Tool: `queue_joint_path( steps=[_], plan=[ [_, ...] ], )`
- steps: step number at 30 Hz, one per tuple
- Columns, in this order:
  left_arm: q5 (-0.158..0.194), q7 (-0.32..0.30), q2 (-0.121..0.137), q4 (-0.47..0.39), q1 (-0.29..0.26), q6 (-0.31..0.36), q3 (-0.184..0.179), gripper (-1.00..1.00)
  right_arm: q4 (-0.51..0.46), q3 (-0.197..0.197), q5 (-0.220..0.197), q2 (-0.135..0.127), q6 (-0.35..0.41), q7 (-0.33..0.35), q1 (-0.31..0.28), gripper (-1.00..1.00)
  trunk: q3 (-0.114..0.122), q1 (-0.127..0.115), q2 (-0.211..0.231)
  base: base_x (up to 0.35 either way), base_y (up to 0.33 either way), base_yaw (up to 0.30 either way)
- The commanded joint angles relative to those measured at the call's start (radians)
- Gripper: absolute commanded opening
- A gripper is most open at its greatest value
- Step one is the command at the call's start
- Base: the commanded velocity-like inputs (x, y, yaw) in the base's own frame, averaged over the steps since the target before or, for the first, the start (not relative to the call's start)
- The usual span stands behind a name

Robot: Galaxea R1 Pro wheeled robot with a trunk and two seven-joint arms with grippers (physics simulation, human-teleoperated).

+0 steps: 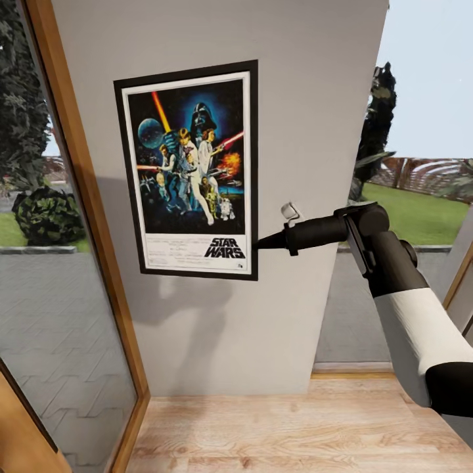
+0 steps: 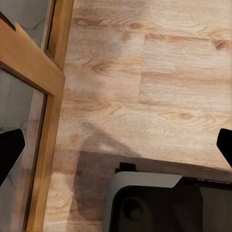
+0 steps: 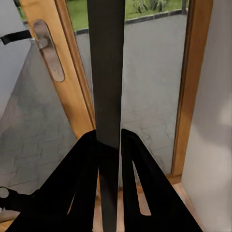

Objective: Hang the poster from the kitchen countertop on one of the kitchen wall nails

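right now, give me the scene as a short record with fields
poster: upright held in front of the grey wall, slightly tilted
right gripper: shut on the poster's lower right edge
right wrist view: dark poster edge runs between the fingers
left gripper: open, over the wood floor
nails: cannot tell
surroundings: wood-framed window beside the wall

Poster [image 1: 190, 172] covers any wall nail behind it; small print under the title too fine to read.

poster [image 1: 190, 172] in gripper, window [image 1: 59, 315] left
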Motion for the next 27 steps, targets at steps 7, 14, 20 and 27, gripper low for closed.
queue_joint_path(
  steps=[7,14,20,27],
  plan=[
    [0.0,0.0,0.001,-0.001,0.0,-0.002,0.001,1.0,-0.006,-0.003,0.005,-0.002,0.013,0.009,0.0,-1.0,0.0,0.0,-0.001,0.0,0.0,0.0],
    [0.0,0.0,0.0,-0.001,0.0,-0.002,0.001,1.0,-0.014,-0.019,-0.002,-0.002,0.014,0.01,-0.001,-1.0,0.0,0.0,-0.001,0.0,0.0,0.0],
    [0.0,0.0,0.0,-0.001,0.0,-0.002,0.001,1.0,-0.017,-0.052,-0.03,-0.003,0.016,0.01,-0.001,-1.0,0.0,0.0,-0.001,0.0,0.0,0.0],
    [0.0,0.0,0.0,-0.001,0.0,-0.002,0.001,1.0,-0.065,-0.055,-0.036,-0.003,0.015,0.009,-0.001,-1.0,0.0,0.0,-0.001,0.0,0.0,0.0]
  ],
)
